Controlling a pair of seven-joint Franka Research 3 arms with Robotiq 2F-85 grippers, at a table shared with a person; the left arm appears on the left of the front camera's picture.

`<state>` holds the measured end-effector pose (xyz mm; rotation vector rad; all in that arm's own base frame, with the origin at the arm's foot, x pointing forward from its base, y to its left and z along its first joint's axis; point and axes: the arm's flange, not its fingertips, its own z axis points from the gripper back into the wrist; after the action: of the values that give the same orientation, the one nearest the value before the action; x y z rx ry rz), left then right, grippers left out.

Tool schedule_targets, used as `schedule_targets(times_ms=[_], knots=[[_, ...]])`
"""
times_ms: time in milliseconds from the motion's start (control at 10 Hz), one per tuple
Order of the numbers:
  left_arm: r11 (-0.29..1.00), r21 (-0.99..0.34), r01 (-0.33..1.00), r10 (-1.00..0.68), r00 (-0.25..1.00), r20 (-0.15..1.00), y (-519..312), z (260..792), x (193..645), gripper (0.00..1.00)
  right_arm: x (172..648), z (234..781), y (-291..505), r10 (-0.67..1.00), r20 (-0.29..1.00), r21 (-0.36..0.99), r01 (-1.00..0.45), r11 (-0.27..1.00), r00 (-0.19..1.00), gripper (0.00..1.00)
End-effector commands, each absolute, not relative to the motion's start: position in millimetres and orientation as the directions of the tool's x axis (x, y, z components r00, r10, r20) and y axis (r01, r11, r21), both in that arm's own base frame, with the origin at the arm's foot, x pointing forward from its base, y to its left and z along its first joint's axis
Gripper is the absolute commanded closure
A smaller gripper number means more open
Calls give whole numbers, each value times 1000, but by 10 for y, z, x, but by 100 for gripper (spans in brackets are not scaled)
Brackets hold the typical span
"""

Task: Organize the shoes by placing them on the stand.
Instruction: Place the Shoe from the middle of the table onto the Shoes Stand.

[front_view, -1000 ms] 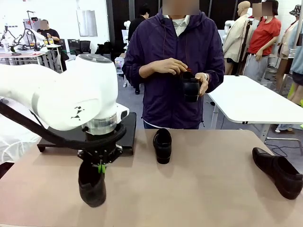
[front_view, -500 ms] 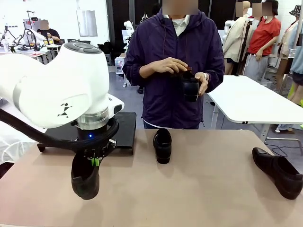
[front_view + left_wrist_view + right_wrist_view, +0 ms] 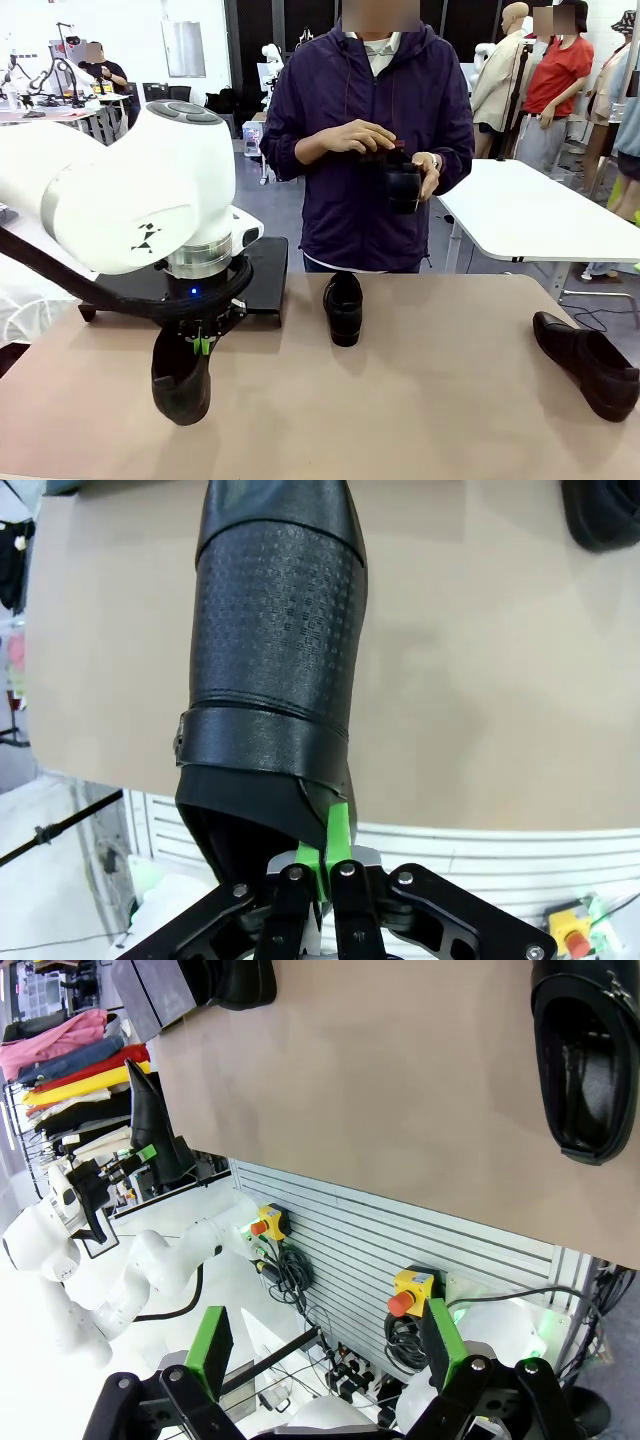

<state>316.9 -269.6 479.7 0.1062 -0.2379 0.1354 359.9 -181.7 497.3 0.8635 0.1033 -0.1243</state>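
Your left gripper [image 3: 203, 346] was clamped on the heel rim of a glossy black leather loafer [image 3: 181, 385], which hung toe-down over the table [image 3: 450, 400]. The low matte-black slanted stand [image 3: 262, 285] lay just beyond it, farther across, on this arm's side.

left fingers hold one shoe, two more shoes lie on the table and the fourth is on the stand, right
No: the fourth shoe is not on the stand; the person holds it, as the front view shows. The rest is right: the left fingers grip one shoe, and the middle shoe and the right-edge shoe lie on the table.
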Motion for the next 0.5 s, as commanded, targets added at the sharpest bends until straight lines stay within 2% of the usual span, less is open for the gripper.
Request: schedule_targets(times_ms=[0, 100, 200, 400], knots=[[983, 65, -173, 137, 915, 379, -2428, 5006, 3543, 100, 3599, 5021, -1835, -66, -153, 744, 158, 650, 986, 0], [991, 88, -104, 58, 906, 418, -2298, 5084, 3874, 100, 3599, 5021, -1835, -66, -153, 744, 158, 650, 986, 0], [995, 67, -74, 37, 894, 448, -2194, 5121, 4205, 100, 3599, 5021, -1835, -66, -153, 744, 158, 650, 986, 0], [991, 127, -50, -17, 876, 482, -2037, 5165, 4857, 100, 3599, 5021, -1835, -66, -153, 744, 158, 650, 986, 0]])
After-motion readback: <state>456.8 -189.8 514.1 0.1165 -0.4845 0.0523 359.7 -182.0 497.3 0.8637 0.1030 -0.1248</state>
